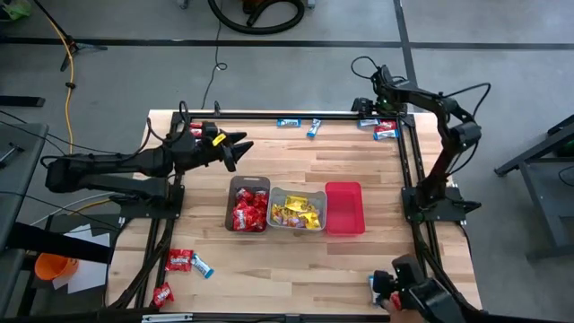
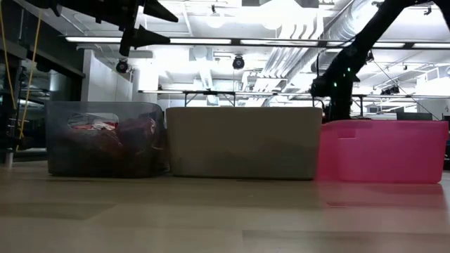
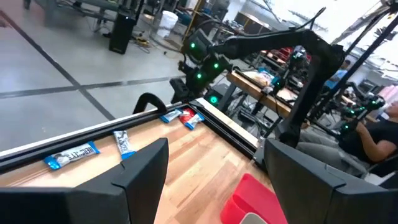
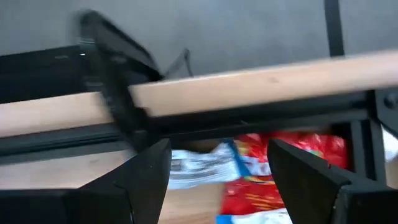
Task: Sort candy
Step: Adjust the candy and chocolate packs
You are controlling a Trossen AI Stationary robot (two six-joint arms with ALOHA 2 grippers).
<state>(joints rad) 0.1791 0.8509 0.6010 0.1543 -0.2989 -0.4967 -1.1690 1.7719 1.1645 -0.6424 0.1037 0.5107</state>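
Candy (image 4: 261, 177) under right tool (image 4: 214, 180), blocked overhead

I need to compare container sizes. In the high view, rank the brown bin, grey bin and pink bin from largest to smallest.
1. grey bin, widest.
2 and 3. brown bin and pink bin: too alike to rank.

Three bins sit in a row mid-counter (image 1: 359, 170): the middle bin (image 1: 299, 209) touches the bin of packets (image 1: 248, 205) on its left and the empty bin (image 1: 344, 208) on its right. Two bars (image 1: 289, 122) lie behind the middle bin at the counter's far edge. More candy (image 1: 383, 129) lies far-right of it, loose packets (image 1: 179, 261) near-left.
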